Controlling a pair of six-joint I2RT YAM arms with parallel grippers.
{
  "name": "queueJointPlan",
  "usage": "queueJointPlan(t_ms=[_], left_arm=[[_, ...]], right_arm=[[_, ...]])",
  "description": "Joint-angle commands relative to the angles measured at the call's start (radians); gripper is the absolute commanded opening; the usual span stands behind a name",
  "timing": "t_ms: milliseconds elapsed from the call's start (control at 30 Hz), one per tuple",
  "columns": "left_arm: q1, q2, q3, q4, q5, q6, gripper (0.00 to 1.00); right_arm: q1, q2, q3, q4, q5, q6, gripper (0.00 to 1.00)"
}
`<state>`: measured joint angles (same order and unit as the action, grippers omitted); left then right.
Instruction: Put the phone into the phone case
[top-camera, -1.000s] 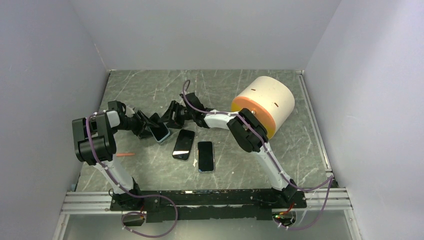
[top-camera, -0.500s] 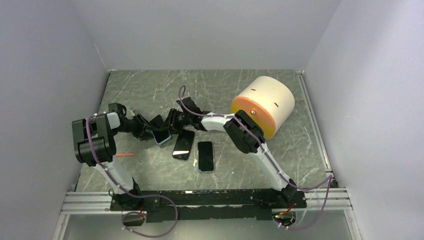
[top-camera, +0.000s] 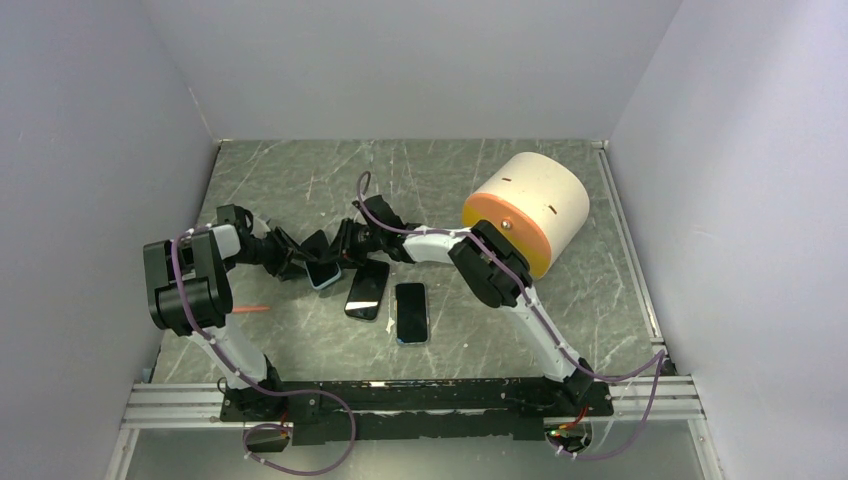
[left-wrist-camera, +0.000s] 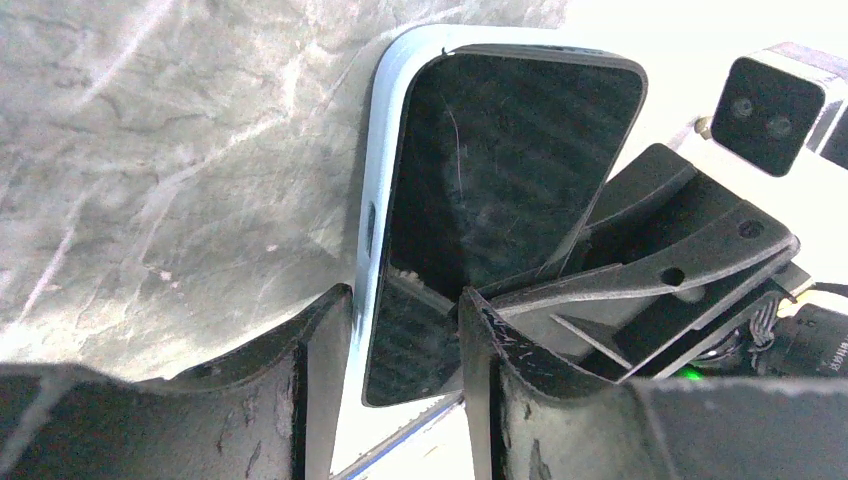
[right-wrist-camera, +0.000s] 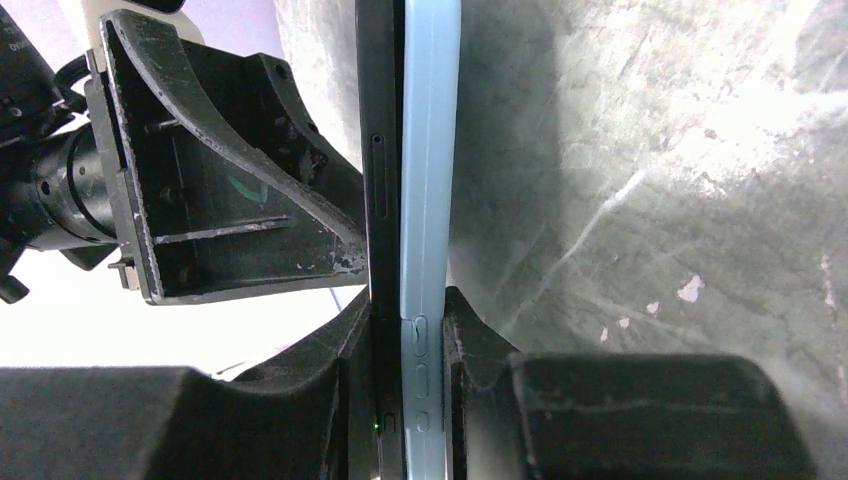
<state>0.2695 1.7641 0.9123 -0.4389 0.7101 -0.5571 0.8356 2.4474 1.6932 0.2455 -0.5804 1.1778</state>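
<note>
A black phone (left-wrist-camera: 500, 170) lies in a light blue phone case (left-wrist-camera: 385, 150), held just off the table between both arms (top-camera: 322, 270). My left gripper (left-wrist-camera: 400, 300) is part open at its near end, one finger on the case, the other on the screen. In the top view the left gripper (top-camera: 300, 262) comes from the left and my right gripper (top-camera: 335, 253) from the right. The right gripper (right-wrist-camera: 410, 310) is shut across the thickness, pinching the phone's black edge (right-wrist-camera: 383, 150) against the case's blue edge (right-wrist-camera: 430, 150).
A second black phone (top-camera: 367, 288) and a phone in a blue case (top-camera: 411, 312) lie on the marbled table just right of the grippers. A cream cylinder with an orange face (top-camera: 525, 210) stands at the right. An orange stick (top-camera: 252, 309) lies by the left arm.
The right gripper has shifted slightly at the phone and case and closed on them. The left gripper narrowed slightly and stays on the same end.
</note>
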Motion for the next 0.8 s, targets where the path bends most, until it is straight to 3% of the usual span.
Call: queueJointPlan(t_ms=[0,67,167,333,500,600,767], left_arm=[[-0.023,-0.029,0.011,-0.034,0.017,0.02,0.47],[-0.022,-0.009,0.013,-0.044,0.015,0.026,0.45],[-0.017,0.011,0.009,-0.044,0.017,0.03,0.42],[-0.013,-0.008,0.01,-0.029,0.007,0.022,0.42],[-0.013,0.009,0.01,-0.035,0.007,0.026,0.41],[-0.013,0.011,0.01,-0.034,0.004,0.024,0.41],[-0.011,0.014,0.013,-0.04,-0.001,0.028,0.41]], right_arm=[[0.033,-0.11,0.059,0.006,-0.02,-0.055,0.01],[0.031,-0.111,0.056,0.045,-0.057,-0.039,0.29],[0.024,-0.146,-0.024,0.178,-0.073,0.016,0.41],[0.019,-0.151,-0.018,0.135,-0.077,-0.01,0.44],[0.017,-0.154,-0.057,0.236,-0.088,0.041,0.51],[0.016,-0.157,-0.062,0.247,-0.09,0.045,0.5],[0.009,-0.163,-0.086,0.309,-0.099,0.078,0.38]])
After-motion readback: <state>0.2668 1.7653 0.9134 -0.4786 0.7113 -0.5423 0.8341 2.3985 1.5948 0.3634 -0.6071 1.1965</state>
